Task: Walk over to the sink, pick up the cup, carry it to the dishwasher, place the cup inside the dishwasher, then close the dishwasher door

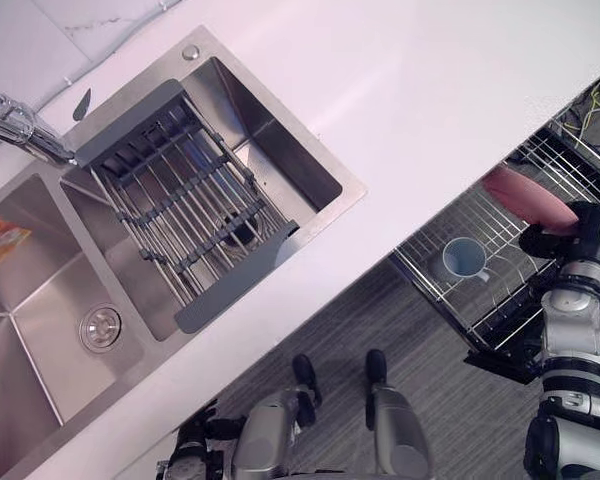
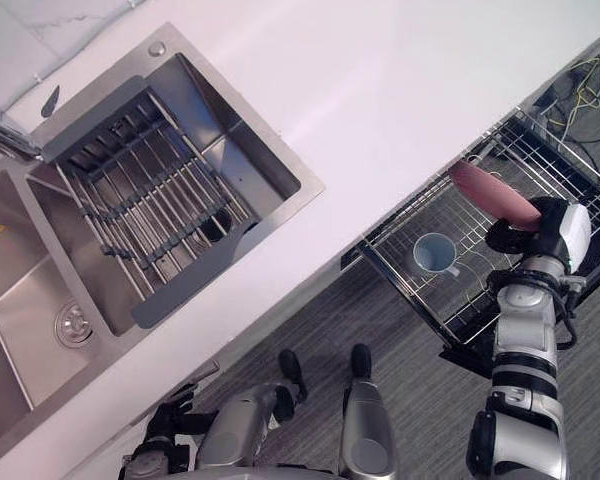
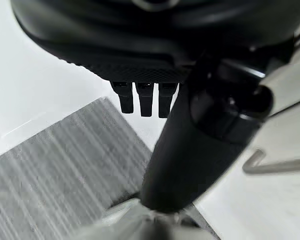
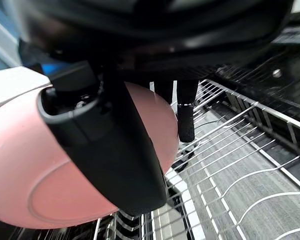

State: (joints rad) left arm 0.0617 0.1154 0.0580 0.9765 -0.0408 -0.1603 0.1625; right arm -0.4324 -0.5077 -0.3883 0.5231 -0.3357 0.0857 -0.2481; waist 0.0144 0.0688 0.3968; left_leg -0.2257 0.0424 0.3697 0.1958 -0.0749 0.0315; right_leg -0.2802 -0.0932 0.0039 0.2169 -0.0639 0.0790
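The pink cup (image 2: 495, 192) you are after is in the right hand (image 2: 530, 238), held over the pulled-out dishwasher rack (image 2: 435, 212), toward the rack's end farthest from the sink (image 1: 40, 300). In the right wrist view you can see the thumb (image 4: 105, 145) laid across the cup's rounded side and the fingers (image 4: 186, 117) reaching down behind it, so the cup is pinched between thumb and fingers, with the rack's wires running beneath. You cannot tell from these views whether the cup touches the wires. A blue cup (image 1: 464, 259) already sits in the rack, mouth up, handle turned toward the rack's outer edge, near the pink cup but apart from it. The rack juts out from under the white table (image 1: 430, 90) over the grey striped floor (image 1: 360, 310). Along the table from the rack, well apart from it, you have the steel sink, with a grey wire drainer (image 1: 185, 205) laid across the basin nearer the rack and a tap (image 1: 20, 130) on the far side of that. Your left hand (image 1: 190, 450) hangs low beside the table edge, well away from the rack; its wrist view shows the fingers (image 3: 145, 102) loose in a row next to the thumb, holding nothing.
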